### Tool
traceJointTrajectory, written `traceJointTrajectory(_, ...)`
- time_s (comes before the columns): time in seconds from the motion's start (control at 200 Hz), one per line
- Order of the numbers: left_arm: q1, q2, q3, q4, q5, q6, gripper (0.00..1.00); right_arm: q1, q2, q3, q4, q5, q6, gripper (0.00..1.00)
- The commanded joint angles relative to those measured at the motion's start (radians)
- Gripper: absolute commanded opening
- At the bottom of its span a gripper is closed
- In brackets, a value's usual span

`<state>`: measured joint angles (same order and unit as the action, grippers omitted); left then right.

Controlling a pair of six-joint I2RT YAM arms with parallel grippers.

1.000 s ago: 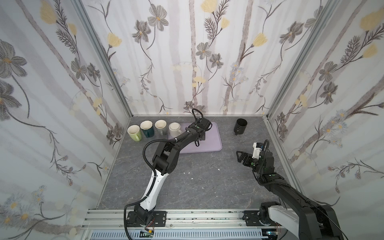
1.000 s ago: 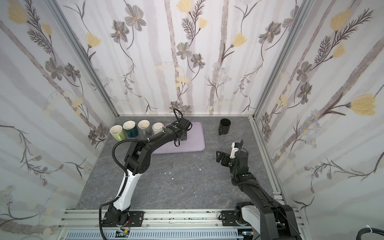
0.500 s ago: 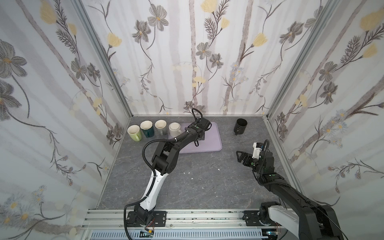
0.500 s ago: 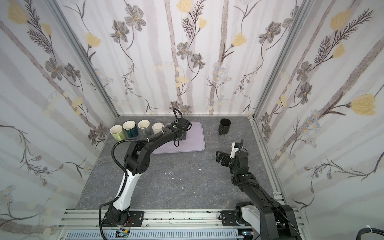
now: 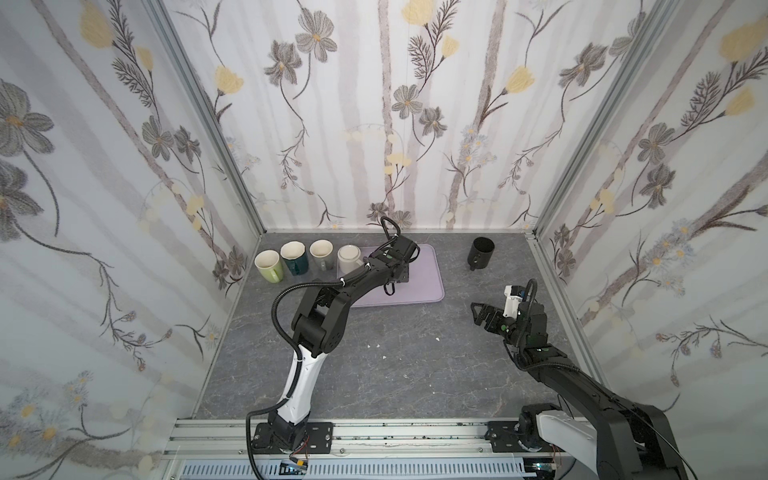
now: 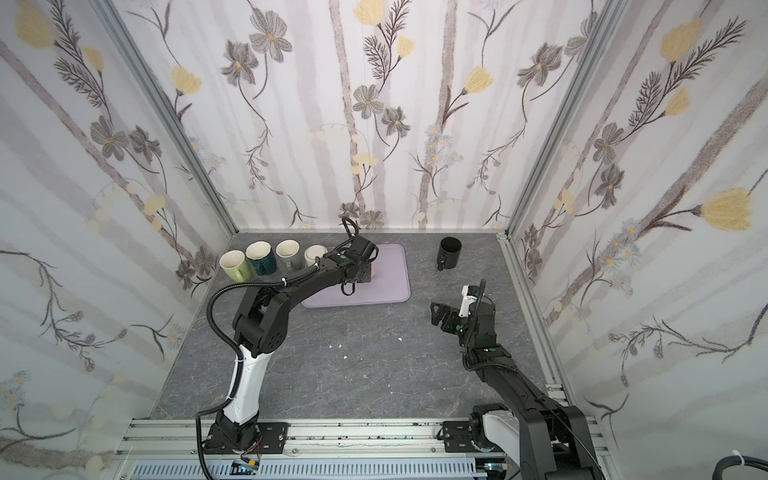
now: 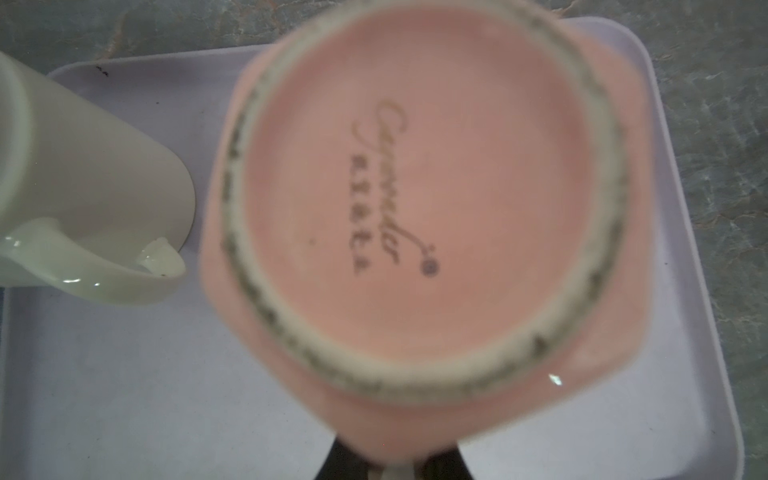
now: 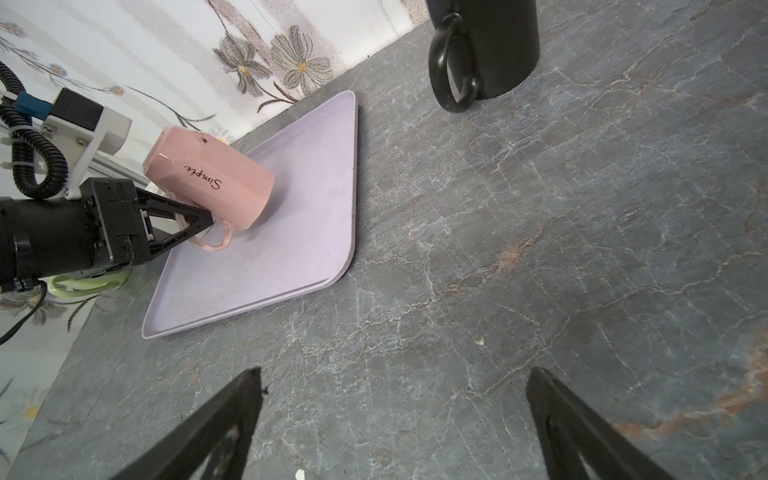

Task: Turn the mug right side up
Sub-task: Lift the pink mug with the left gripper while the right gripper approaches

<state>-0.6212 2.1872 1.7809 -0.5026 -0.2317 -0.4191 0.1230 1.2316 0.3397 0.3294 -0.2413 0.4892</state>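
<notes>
The pink mug [image 8: 208, 183] is on the purple tray [image 8: 291, 249], tilted over with its mouth end low against the tray and its base raised toward the left arm. Its base, marked with printed lettering, fills the left wrist view [image 7: 419, 199]. The left gripper [image 8: 203, 222] has its fingers closed tight on the mug's handle [image 8: 218, 241], which sits close to the tray. In both top views the arm's wrist covers nearly all of the mug. A white mug [image 7: 83, 178] stands just beside it at the tray's corner, the last in a row of four mugs [image 5: 294, 257] along the back left of the table [image 5: 395, 365]. The right gripper [image 8: 395, 415] hovers over bare table well apart from the tray, fingers spread wide and holding nothing. A black mug [image 5: 481, 251] stands alone near the back wall on the right
</notes>
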Motion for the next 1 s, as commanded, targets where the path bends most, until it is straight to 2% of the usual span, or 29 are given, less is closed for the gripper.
traceJointTrajectory(0.0, 0.0, -0.051, -0.034, 0.122, 0.016, 0.001, 0.0, 0.001, 0.002, -0.009, 0.086, -0.045, 0.006, 1.0)
traceJointTrajectory(0.26, 0.001, -0.16, -0.153, 0.226, 0.094, -0.031, 0.0, 0.0, 0.018, -0.028, 0.196, -0.157, 0.032, 1.0)
traceJointTrajectory(0.45, 0.005, -0.223, -0.22, 0.302, 0.182, -0.035, 0.0, 0.0, 0.046, -0.043, 0.322, -0.258, 0.102, 1.0)
traceJointTrajectory(0.689, 0.02, -0.329, -0.32, 0.426, 0.289, -0.07, 0.0, 0.007, 0.043, -0.038, 0.401, -0.351, 0.155, 1.0)
traceJointTrajectory(0.994, 0.03, -0.431, -0.451, 0.524, 0.387, -0.072, 0.0, 0.104, -0.004, 0.027, 0.359, -0.33, 0.138, 1.0)
